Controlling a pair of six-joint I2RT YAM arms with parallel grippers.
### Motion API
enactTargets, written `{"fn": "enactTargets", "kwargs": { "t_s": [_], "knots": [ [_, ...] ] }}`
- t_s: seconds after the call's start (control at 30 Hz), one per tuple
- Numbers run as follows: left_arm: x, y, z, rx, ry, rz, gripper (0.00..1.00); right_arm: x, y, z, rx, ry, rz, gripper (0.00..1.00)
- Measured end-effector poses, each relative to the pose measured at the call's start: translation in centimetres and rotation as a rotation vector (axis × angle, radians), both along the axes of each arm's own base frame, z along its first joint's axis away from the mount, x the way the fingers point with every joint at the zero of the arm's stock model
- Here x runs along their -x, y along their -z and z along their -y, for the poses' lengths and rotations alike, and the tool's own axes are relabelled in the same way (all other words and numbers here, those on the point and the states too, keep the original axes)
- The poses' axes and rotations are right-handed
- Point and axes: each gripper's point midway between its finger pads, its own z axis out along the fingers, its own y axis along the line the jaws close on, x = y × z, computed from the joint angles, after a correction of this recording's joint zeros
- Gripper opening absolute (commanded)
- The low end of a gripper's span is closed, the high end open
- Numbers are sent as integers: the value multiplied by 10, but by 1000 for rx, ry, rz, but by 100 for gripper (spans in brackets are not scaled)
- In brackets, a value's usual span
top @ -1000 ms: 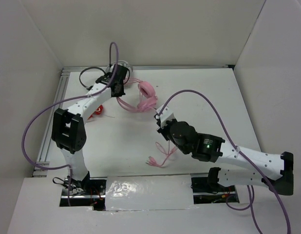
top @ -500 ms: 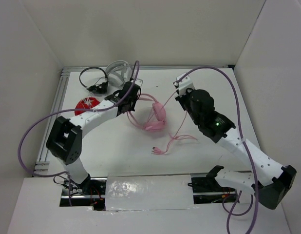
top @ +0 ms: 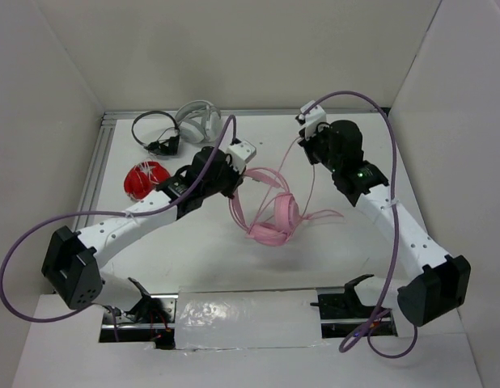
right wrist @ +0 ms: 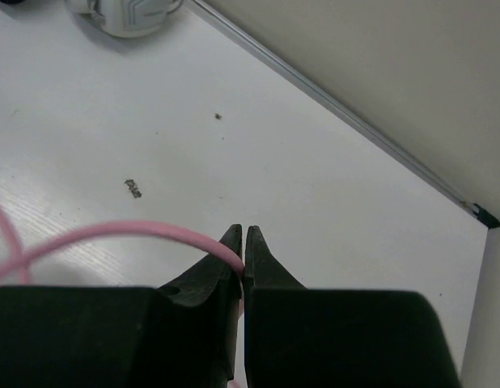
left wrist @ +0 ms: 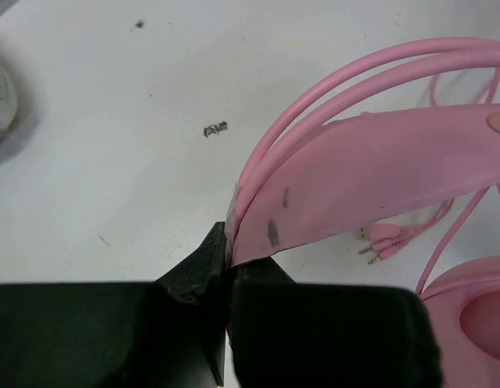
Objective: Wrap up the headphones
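The pink headphones (top: pixel 276 218) hang near the middle of the table, earcups low. My left gripper (top: pixel 234 179) is shut on the pink headband (left wrist: pixel 371 178) and holds it up. The thin pink cable (top: pixel 308 182) runs up from the headphones to my right gripper (top: pixel 305 139), which is shut on it at the back right; the cable (right wrist: pixel 112 234) curves out of the jaws to the left. The pink plugs (left wrist: pixel 383 240) lie on the table under the headband. One earcup (left wrist: pixel 476 311) shows at the lower right of the left wrist view.
White/grey headphones (top: pixel 197 120) and thin black headphones (top: pixel 155 133) lie at the back left. A red object (top: pixel 145 178) lies left of my left arm. Walls enclose the table on three sides; a metal rail (top: pixel 92 174) runs along the left edge.
My left gripper has carried the headband right and toward the front. My right gripper has risen a little with the cable, which is now pulled up from the table.
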Motion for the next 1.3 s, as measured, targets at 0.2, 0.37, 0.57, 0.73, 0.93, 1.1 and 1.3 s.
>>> {"fn": "enactTargets", "kwargs": {
  "t_s": [0.2,0.37,0.57,0.73,0.93,1.1,1.3],
  "knots": [
    [17,-6,-3,29,38,-6,0,-19,28,17,-61,33,-76,7],
    [25,-44,-10,102,28,43,0,-18,63,1,-124,-44,-179,21],
    [18,-107,-4,191,41,50,0,-8,70,-47,-281,-274,-255,22],
    [3,-183,9,292,47,102,0,-7,69,-83,-373,-377,-275,24],
    [0,-249,7,376,24,158,0,1,82,-111,-456,-416,-312,25],
    [-3,-269,-13,383,-38,190,0,9,98,-115,-512,-423,-349,24],
    [-18,-267,-37,360,-145,202,0,35,138,-135,-542,-463,-451,23]
  ]
}}
